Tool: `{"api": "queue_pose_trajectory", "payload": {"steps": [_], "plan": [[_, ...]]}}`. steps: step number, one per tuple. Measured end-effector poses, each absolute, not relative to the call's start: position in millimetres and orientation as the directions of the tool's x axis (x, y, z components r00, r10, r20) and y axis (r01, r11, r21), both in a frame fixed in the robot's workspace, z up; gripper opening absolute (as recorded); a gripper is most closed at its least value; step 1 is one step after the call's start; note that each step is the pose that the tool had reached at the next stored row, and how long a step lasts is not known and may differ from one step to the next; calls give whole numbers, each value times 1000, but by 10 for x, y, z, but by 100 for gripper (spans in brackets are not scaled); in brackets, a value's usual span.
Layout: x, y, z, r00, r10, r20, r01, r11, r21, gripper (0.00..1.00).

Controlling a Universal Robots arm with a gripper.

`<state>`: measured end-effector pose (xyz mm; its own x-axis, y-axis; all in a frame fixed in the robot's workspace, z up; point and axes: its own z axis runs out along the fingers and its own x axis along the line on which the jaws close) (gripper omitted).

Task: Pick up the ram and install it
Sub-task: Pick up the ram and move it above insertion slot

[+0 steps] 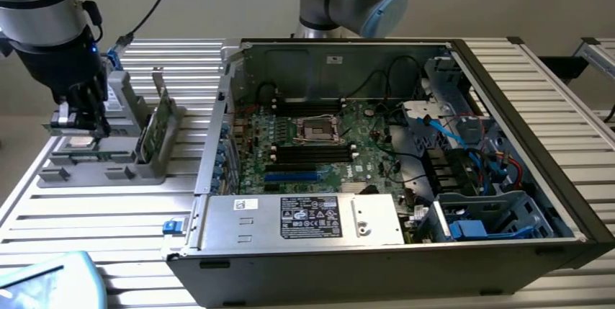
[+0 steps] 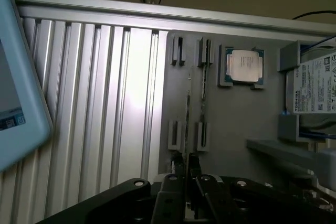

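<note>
The hand hangs over the grey holder near the tabletop edge, above a processor chip; its fingers are narrow and hold the ram. Another ram stick stands on its edge in the holder, just beside a taller bracketed card.

Quick tally: one open PC case, one motherboard, one power supply, one silver processor chip, one hard drive, two ram sticks, one bracketed card, one gray holder, two robot arms.

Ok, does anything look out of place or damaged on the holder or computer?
Nothing stands out. The green boards stand upright in the grey holder, the processor chip lies flat in its pocket, and nothing lies loose in the open computer.
</note>
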<state>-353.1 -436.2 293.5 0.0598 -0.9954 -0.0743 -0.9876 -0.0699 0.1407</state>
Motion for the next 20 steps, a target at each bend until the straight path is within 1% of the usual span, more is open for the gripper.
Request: {"api": "queue_pose_trajectory", "payload": {"steps": [20], "plan": [[-3119,-4362,3203,62,-995,-74,-988,-71,137,14]]}}
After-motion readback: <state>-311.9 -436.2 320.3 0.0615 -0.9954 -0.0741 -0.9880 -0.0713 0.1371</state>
